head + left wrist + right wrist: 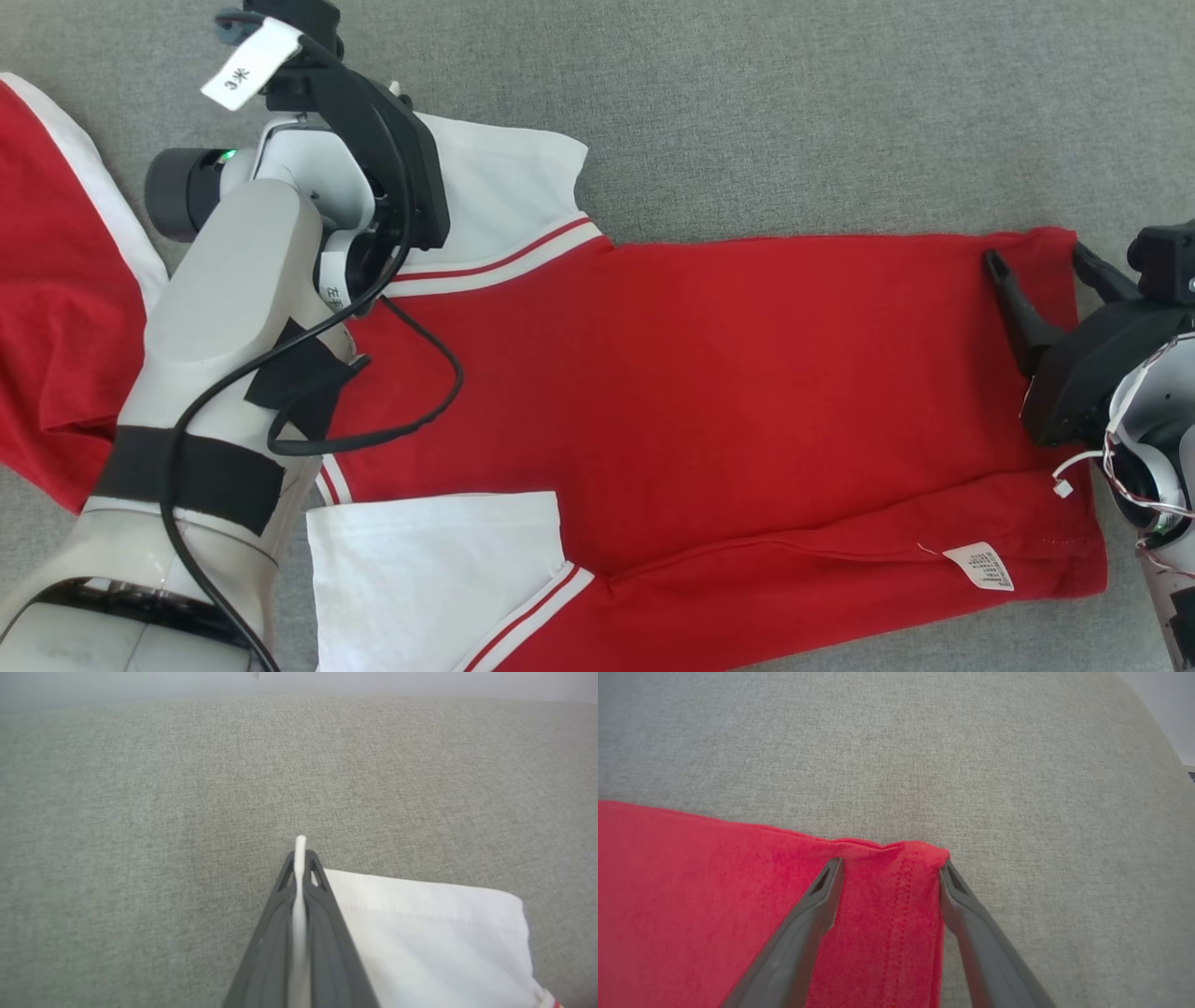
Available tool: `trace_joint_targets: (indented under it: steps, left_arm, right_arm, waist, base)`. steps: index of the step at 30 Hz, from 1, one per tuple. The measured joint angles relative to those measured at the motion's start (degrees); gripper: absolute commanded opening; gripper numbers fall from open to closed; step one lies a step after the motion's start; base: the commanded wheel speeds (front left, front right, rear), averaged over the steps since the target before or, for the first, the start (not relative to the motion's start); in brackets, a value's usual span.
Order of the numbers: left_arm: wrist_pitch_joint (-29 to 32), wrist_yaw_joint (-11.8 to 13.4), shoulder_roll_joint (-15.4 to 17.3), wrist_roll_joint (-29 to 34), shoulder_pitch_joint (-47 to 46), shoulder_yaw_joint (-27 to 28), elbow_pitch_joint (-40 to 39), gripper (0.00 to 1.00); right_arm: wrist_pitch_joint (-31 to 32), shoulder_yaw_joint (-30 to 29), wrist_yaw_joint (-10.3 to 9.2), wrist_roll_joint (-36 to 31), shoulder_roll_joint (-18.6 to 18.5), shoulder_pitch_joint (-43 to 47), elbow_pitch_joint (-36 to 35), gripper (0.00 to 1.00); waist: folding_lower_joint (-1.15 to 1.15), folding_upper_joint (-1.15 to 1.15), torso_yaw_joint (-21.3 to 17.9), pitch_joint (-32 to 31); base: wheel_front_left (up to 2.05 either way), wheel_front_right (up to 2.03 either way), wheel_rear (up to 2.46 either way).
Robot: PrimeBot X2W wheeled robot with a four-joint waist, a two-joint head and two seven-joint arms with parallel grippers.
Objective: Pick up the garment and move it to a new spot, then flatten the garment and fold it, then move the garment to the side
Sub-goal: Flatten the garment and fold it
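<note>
The garment (747, 373) is a red shirt with white sleeves, spread flat on the grey cloth surface. In the left wrist view my left gripper (299, 856) is shut on a thin edge of the white sleeve (420, 933), which lies just to its right. In the head view my left arm (233, 308) reaches over the far white sleeve (504, 187) and covers its own fingers. My right gripper (1038, 259) is open and straddles the red hem corner (920, 851). One finger rests on the red cloth and the other just off its edge (891, 872).
More red cloth with a white band (56, 280) lies at the far left; I cannot tell whether it belongs to the same garment. A near white sleeve (429, 579) and a white care label (978, 567) lie along the front. Bare grey surface (794, 112) stretches beyond the garment.
</note>
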Motion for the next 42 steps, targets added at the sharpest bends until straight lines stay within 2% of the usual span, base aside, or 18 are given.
trace_joint_targets:
  steps: [6, 12, 16, 18, 20, 21, 22, 24, 30, 34, 36, 37, 42]
  left_arm:
    - [-0.42, 0.48, 0.01, -2.15, 0.06, -2.22, -0.38, 0.0]
    - [-0.47, 1.02, 0.02, -3.86, 0.06, -4.01, -0.67, 0.0]
    - [-0.47, 1.1, 0.05, -4.37, 0.06, -4.99, -0.74, 0.0]
    - [-0.47, 1.54, 0.03, -5.6, 0.06, -5.65, -0.96, 0.0]
    - [-0.47, 1.54, 0.04, -6.31, 0.05, -6.35, -1.15, 0.0]
    - [-0.47, 1.58, 0.04, -6.48, 0.05, -6.69, -1.23, 0.0]
    - [-0.47, 1.58, 0.04, -6.79, 0.04, -6.99, -1.3, 0.0]
    - [-0.47, 1.62, 0.04, -7.21, 0.03, -7.51, -1.42, 0.0]
    - [-0.69, 2.09, 0.07, -7.99, -0.17, -8.84, -1.48, 0.0]
    - [-0.96, 2.52, 0.07, -9.57, -0.21, -9.5, -1.47, 0.0]
    - [-1.0, 2.53, 0.07, -9.81, -0.24, -9.9, -1.47, 0.0]
    - [-1.1, 2.59, 0.07, -9.91, -0.3, -10.14, -1.47, 0.0]
    - [-1.49, 3.05, 0.08, -10.8, -0.76, -10.9, -1.44, 0.0]
  right_arm:
    - [2.8, -0.48, -1.9, -0.65, -0.12, -0.65, 0.52, 1.0]
    - [4.36, -1.04, -2.9, -0.65, -0.13, -0.67, 0.43, 0.98]
    - [5.2, -1.24, -2.9, -0.57, -0.33, -0.91, 0.59, 0.78]
    - [5.52, -1.29, -2.88, -0.22, -0.33, -1.48, 1.18, 0.76]
    - [5.77, -1.13, -2.79, -0.2, -0.34, -2.35, 1.72, 0.61]
    - [5.83, -1.08, -2.66, -0.2, -0.34, -2.73, 1.88, 0.58]
    - [6.0, -0.94, -2.44, -0.2, -0.35, -3.13, 2.1, 0.59]
    - [6.26, -0.69, -2.36, -0.2, -0.37, -3.61, 2.42, 0.49]
    - [6.76, -0.35, -2.12, -0.2, -0.52, -4.57, 3.35, 0.51]
    - [6.83, -0.41, -1.86, 0.16, -0.69, -4.75, 3.9, 0.45]
    - [6.86, -0.36, -1.53, 0.41, -0.7, -4.9, 4.09, 0.27]
    - [6.87, -0.36, -1.36, 0.42, -0.7, -5.16, 4.28, 0.0]
    - [7.24, -0.37, -1.29, 0.42, -0.89, -5.88, 4.87, 0.0]
  waist:
    - [0.0, 0.0, -0.26, -0.12]
    - [0.0, 0.0, -0.9, -0.36]
    - [0.0, 0.0, -1.16, -0.42]
    - [0.0, 0.0, -1.29, -0.38]
    - [0.0, 0.0, -1.37, -0.31]
    - [0.0, 0.0, -1.4, -0.25]
    - [0.0, 0.0, -1.41, -0.19]
    - [0.0, 0.0, -1.42, -0.06]
    - [0.0, 0.0, -1.32, 0.26]
    - [0.0, 0.0, -1.22, 0.36]
    - [0.0, 0.0, -1.17, 0.41]
    - [0.0, 0.0, -1.14, 0.43]
    - [0.0, 0.0, -0.99, 0.55]
  base:
    - [0.0, 0.0, 0.0]
    - [0.0, 0.0, 0.0]
    - [0.0, 0.0, 0.0]
    - [0.0, 0.0, 0.0]
    - [0.0, 0.0, 0.0]
    - [0.0, 0.0, 0.0]
    - [0.0, 0.0, 0.0]
    - [0.0, 0.0, 0.0]
    - [0.0, 0.0, 0.0]
    - [0.0, 0.0, 0.0]
    - [0.0, 0.0, 0.0]
    - [0.0, 0.0, 0.0]
    - [0.0, 0.0, 0.0]
